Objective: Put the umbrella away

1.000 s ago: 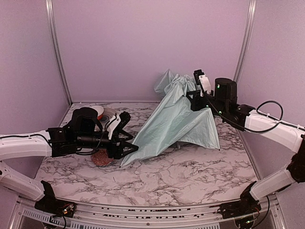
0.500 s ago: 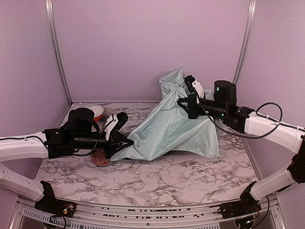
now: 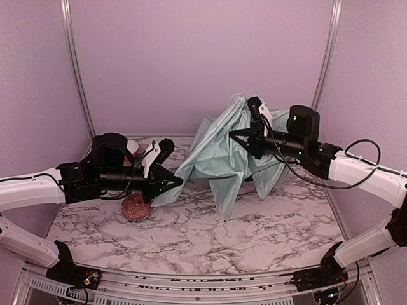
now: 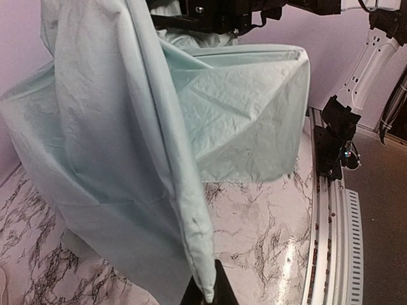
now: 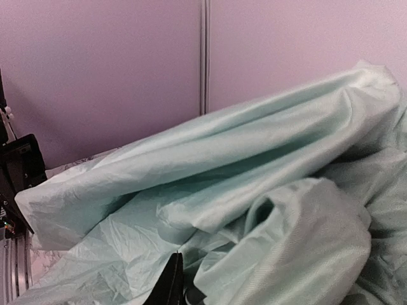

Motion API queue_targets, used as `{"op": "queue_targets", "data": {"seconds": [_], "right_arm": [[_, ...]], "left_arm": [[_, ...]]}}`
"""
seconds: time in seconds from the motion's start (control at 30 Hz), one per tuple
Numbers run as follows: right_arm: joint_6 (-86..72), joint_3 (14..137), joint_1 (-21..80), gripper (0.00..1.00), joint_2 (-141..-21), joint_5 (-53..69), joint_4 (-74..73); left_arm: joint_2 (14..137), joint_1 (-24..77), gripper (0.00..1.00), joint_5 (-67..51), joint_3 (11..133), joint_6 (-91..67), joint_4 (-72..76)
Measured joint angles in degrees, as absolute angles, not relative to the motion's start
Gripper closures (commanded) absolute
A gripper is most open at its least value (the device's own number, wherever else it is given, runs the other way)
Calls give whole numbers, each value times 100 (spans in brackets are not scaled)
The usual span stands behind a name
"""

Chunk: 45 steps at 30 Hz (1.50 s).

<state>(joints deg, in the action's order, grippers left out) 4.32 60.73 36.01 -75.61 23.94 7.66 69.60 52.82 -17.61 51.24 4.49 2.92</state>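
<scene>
Left claw [image 3: 177, 182] on umbrella [image 3: 219, 152] corner, near brown bowl [image 3: 137, 207].

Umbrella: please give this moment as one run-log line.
umbrella: partly collapsed, fabric hanging | left gripper: shut on fabric corner | right gripper: at upper fabric, grip unclear

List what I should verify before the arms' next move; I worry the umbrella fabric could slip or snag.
1. Left gripper hold: ok, shut on a corner of the umbrella.
2. Right gripper hold: cannot tell, its fingertips are buried in the folds.
3. Canopy gathered: not ok, it hangs loose and billowed between the two arms.
4. Handle located: cannot tell, fabric hides it in every view.
5. Brown bowl out of the way: not ok, it sits just below the left gripper, beside the hanging hem.
6. Fabric off the table: ok, the lower folds hang above the marble.
</scene>
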Motion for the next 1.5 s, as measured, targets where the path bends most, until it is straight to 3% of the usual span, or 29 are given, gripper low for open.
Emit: {"op": "queue_targets", "data": {"seconds": [0.4, 0.47, 0.67, 1.1, 1.3, 1.5], "right_arm": [[377, 5555, 3319, 8, -7019, 2506, -279], [342, 5537, 3232, 1, -6829, 2510, -368], [-139, 5310, 2773, 0, -6414, 2379, -266], [-554, 5579, 2639, 3, -7459, 1730, -239], [-727, 5583, 2467, 15, -7463, 1531, -735], [-746, 6294, 2746, 20, -7338, 827, -1334]], "left_arm": [[6702, 5256, 100, -1205, 4965, 176, 405], [6702, 5249, 100, -1144, 4960, 167, 405], [6709, 5245, 100, -1201, 4960, 174, 408], [6731, 5238, 100, -1479, 4960, 237, 445], [6836, 5297, 100, -1439, 4998, 495, 432], [7146, 5334, 100, -1227, 5317, 696, 386]]}}
